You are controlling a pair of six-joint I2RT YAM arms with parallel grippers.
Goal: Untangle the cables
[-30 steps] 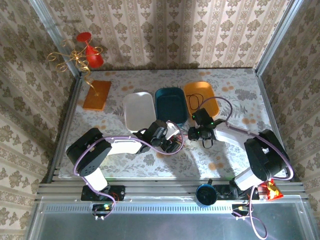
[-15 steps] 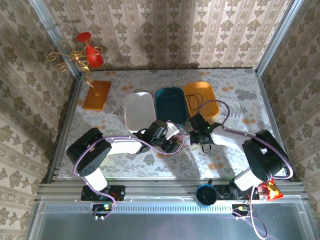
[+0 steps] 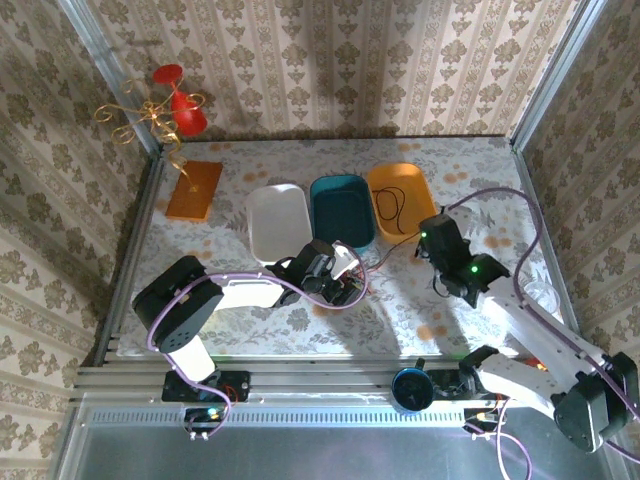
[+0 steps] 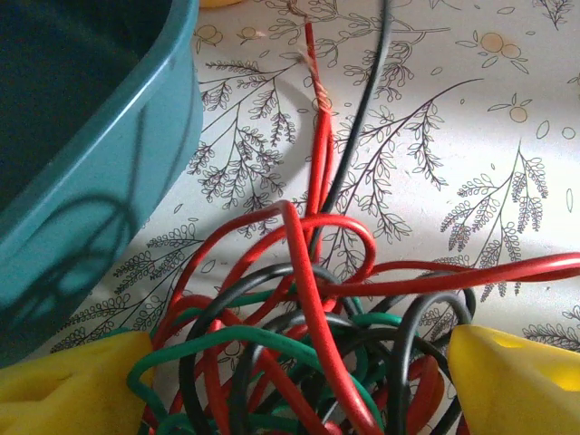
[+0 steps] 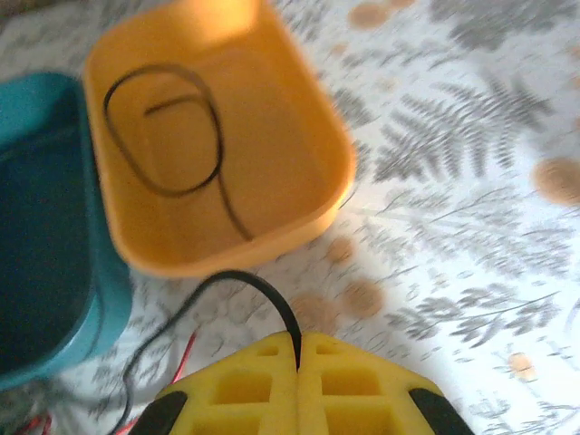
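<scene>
Black cable [image 5: 237,275] clamped in the closed right hand [image 5: 297,353], red-green-black tangle [image 4: 299,335] lying inside the open left hand [image 4: 294,390]

The teal tray [image 4: 109,163] wall stands just beside the cables [image 4: 299,362]; bare tabletop [image 3: 490,195] lies open right of the orange tray [image 3: 415,185].

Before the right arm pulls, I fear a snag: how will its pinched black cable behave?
Likely floppy: the black cable curves in a loose arc from the right gripper. Probably light, being thin. It may snag: it seems to run into the tangle.
</scene>
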